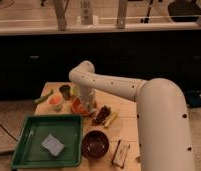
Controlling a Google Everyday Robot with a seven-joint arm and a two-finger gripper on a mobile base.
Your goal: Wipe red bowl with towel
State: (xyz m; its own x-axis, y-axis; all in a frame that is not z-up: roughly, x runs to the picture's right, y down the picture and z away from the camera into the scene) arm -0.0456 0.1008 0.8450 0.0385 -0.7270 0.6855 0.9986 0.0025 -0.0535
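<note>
In the camera view the claw, whether open or closed I cannot tell, hangs from the white arm directly over the red bowl, which sits on the wooden counter beside a small pale bowl, behind the green tray.

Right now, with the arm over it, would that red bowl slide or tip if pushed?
Probably slide: the red bowl is shallow and wide, so tipping seems unlikely. It looks glossy and sits on the bare wooden table, so it may skid. The gripper is directly over it, which might steady it.
</note>
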